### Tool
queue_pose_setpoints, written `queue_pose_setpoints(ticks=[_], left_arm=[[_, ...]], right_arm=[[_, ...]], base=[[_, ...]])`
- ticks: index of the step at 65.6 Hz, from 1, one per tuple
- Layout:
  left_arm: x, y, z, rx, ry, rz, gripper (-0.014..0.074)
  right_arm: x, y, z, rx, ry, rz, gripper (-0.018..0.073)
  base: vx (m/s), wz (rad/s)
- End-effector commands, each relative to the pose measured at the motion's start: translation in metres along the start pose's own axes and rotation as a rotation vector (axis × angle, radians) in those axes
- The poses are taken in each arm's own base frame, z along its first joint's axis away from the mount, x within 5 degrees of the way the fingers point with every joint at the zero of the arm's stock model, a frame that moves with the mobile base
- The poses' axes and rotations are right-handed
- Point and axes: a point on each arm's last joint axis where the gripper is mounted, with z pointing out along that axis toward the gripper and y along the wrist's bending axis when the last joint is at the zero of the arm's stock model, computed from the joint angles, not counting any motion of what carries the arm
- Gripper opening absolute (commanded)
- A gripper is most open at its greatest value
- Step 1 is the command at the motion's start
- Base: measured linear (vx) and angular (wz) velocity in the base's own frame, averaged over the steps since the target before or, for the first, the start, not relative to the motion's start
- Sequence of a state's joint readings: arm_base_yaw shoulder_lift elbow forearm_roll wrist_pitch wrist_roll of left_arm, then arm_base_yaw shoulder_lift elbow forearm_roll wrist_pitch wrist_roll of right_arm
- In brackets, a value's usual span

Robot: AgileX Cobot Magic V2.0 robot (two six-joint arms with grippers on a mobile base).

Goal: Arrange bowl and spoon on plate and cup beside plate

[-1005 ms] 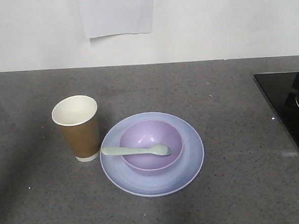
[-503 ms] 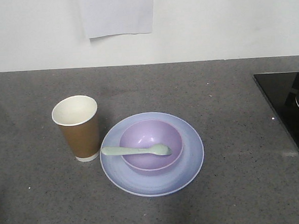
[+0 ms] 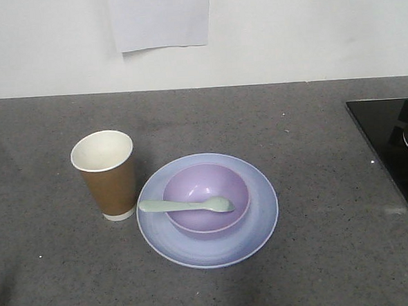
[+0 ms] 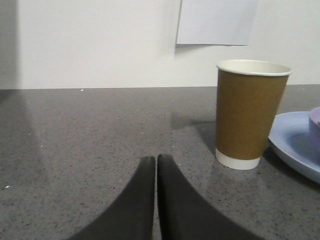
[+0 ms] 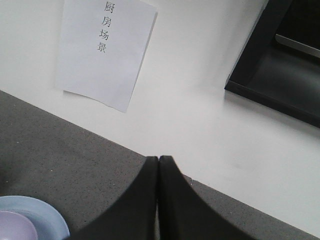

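Note:
The lavender bowl (image 3: 206, 194) sits in the middle of the pale blue plate (image 3: 259, 212). The mint-green spoon (image 3: 186, 205) lies across the bowl's rim, handle pointing left. The brown paper cup (image 3: 105, 174) stands upright just left of the plate. In the left wrist view the cup (image 4: 250, 112) is ahead and to the right of my left gripper (image 4: 156, 159), which is shut and empty, low over the counter. The plate's edge (image 4: 295, 137) shows at the right. My right gripper (image 5: 158, 159) is shut and empty, with the plate (image 5: 50, 220) and bowl (image 5: 15, 227) at lower left.
A grey speckled counter (image 3: 314, 139) runs back to a white wall with a paper sheet (image 3: 160, 17) on it. A black cooktop (image 3: 390, 141) lies at the right edge. Neither gripper shows in the front view.

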State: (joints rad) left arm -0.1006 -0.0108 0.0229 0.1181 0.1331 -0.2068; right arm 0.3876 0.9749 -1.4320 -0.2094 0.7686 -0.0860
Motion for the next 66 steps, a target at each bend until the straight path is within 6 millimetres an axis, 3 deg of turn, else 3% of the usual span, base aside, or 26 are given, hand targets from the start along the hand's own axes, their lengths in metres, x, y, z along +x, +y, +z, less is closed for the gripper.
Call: queue_pose_setpoints(ticks=[1, 66], left_arm=[[-0.0121, -0.0039, -0.0026, 0.055, -0.096, 0.022, -0.0006], [-0.0129, 0.0031, -0.0027, -0.074, -0.105, 0.003, -0.0006]], right_arm=[[-0.0123, -0.0046, -0.008, 0.028, -0.098, -0.01, -0.0011], [-0.0123, -0.0046, -0.008, 0.028, -0.098, -0.01, -0.0011]], base=[[0.0, 0.0], [0.0, 0.0]])
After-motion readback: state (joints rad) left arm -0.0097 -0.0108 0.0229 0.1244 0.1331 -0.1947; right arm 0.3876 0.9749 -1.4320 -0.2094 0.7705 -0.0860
